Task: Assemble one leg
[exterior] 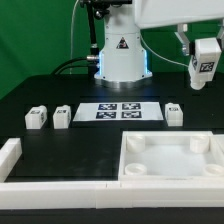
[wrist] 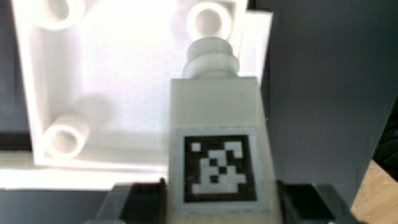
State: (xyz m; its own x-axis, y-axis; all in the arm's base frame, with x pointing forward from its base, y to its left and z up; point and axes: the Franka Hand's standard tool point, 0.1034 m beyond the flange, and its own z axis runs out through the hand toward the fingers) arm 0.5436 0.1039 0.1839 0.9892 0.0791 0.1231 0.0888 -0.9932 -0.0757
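Observation:
My gripper [exterior: 203, 52] is shut on one leg [exterior: 204, 72], a stubby white block with a black-and-white tag, and holds it high at the exterior view's right, peg end down. In the wrist view the leg [wrist: 217, 120] fills the middle, clamped between my dark fingers [wrist: 139, 203] at its tagged end, and my gripper [wrist: 217, 202] hangs above the large white tray-like piece [wrist: 116, 75]. That piece [exterior: 168, 138] lies at the front right of the table with round corner sockets. Three more legs lie on their sides on the table: two at the left [exterior: 37, 118] [exterior: 62, 116] and one at the right [exterior: 175, 112].
The marker board [exterior: 120, 110] lies flat in the middle of the black table, in front of the robot base [exterior: 120, 55]. A low white fence [exterior: 12, 155] runs along the left and front edges.

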